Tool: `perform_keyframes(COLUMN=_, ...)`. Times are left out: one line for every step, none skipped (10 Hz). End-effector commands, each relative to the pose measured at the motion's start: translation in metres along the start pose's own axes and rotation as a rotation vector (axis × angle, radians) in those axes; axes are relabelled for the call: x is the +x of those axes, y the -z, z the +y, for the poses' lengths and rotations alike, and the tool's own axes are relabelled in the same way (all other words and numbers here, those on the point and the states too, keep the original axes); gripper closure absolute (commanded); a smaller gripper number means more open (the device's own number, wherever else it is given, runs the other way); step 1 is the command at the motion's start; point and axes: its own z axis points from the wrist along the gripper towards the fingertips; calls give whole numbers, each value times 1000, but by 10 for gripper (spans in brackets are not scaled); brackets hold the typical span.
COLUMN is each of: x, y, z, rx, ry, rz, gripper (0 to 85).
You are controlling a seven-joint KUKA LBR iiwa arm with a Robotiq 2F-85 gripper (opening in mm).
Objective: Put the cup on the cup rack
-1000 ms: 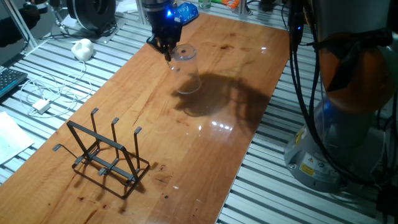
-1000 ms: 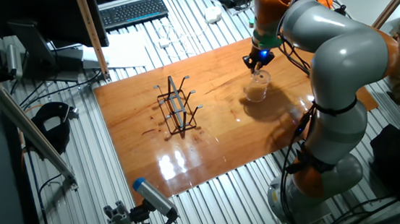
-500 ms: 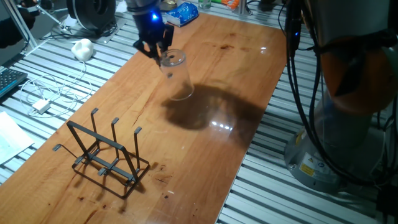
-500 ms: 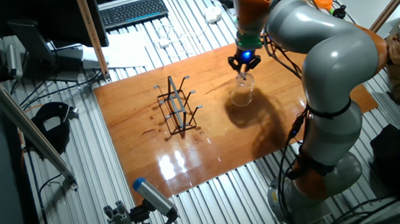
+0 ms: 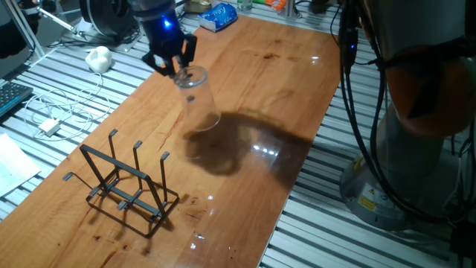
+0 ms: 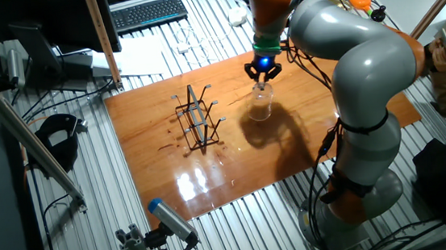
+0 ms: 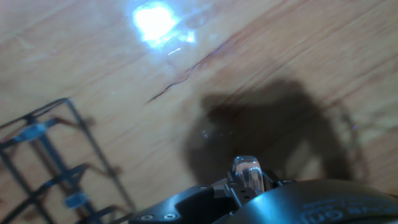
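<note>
The cup (image 5: 199,103) is a clear tumbler hanging tilted from my gripper (image 5: 172,68), which is shut on its rim and holds it above the wooden table (image 5: 282,67). The cup rack (image 5: 126,182) is a black wire frame with three upright prongs, standing on the table near the front left, well apart from the cup. In the other fixed view the gripper (image 6: 263,74) holds the cup (image 6: 262,104) to the right of the rack (image 6: 197,119). In the hand view the rack (image 7: 46,165) shows at the left edge; a clear piece (image 7: 247,171) sits between the fingers.
A white object (image 5: 98,58) and white cables (image 5: 52,112) lie on the slatted bench left of the table. A blue packet (image 5: 217,15) lies at the table's far end. The arm's base (image 5: 401,171) stands to the right. A keyboard (image 6: 148,12) lies behind.
My gripper has carried the cup leftward along the table, closer to the rack's side, and the cup hangs more tilted. The rack has not moved.
</note>
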Motion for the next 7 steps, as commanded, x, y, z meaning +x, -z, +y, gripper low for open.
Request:
perform_keyframes(x=19, y=-2, z=32, rx=-14, ry=-21, rz=7, gripper=850)
perform_keyframes(x=21, y=-4, z=32, rx=-33, ry=-45, rz=11, gripper=850)
perform_keyframes(x=24, y=-4, z=32, rx=-50, ry=-66, rz=20, gripper=850)
perform_keyframes(x=24, y=-3, z=33, rx=-62, ry=-78, rz=29, gripper=850)
perform_keyframes(x=25, y=-2, z=33, rx=-81, ry=-97, rz=42, gripper=850)
perform_keyframes(x=25, y=-2, z=33, rx=-90, ry=-110, rz=47, gripper=850)
perform_keyframes(x=24, y=-3, z=33, rx=-94, ry=-117, rz=48, gripper=850)
